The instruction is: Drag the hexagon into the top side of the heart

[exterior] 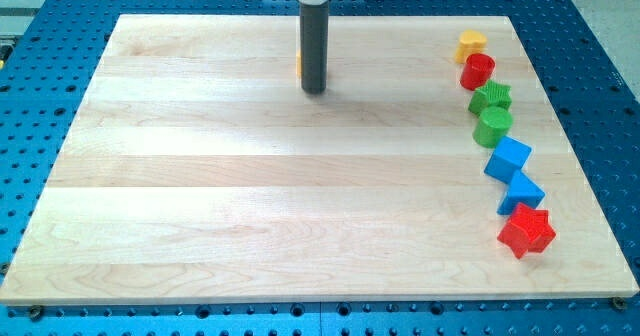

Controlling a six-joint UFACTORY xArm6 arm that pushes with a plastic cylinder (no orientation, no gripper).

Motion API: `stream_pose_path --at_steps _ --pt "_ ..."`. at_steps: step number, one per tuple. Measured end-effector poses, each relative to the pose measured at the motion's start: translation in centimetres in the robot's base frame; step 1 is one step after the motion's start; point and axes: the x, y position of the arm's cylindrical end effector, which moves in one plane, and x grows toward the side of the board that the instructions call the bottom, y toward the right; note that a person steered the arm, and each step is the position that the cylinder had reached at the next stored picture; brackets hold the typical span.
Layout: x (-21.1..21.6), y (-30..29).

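While my tip (314, 90) rests on the wooden board (250, 216) near the view's top centre, a sliver of a yellow-orange block (299, 64) shows at the rod's left edge, just beside or touching it. Its shape cannot be made out; it is probably the hexagon, since no other block reads as one. The arm carries no jaws, only the rod, so nothing is clamped or held.

The remaining blocks form a curved column along the view's right. From top to bottom:
- the yellow heart (471, 45), with the red cylinder (477, 71) touching its lower side;
- a green star (491, 98) and a green cylinder (492, 127);
- a blue cube and a blue triangle;
- a red star (526, 231).

The hexagon lies well apart from the heart, so the task appears barely begun.

Risks:
- The tip seems to sit on the hexagon's right and lower side, so a rightward sweep would leave the block behind.
- An off-centre push could let the block spin off the rod.
- The heart's top side lies near the board's upper edge, so a low approach could knock the heart into the red cylinder.
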Motion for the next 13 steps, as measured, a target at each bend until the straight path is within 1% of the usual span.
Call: stream_pose_path --at_steps 1,2,3,5,6,7,8,9,10,13 --pt "0.1 -1.8" --pt "-4.5 -1.3" --pt "-7.6 -1.3" --pt "-8.0 10.3" --pt "-8.8 9.2" --pt "-11.2 14.0" --pt "-12.4 15.8" --pt "-13.7 16.0" --pt "-13.7 19.0" --pt "-13.7 19.3"
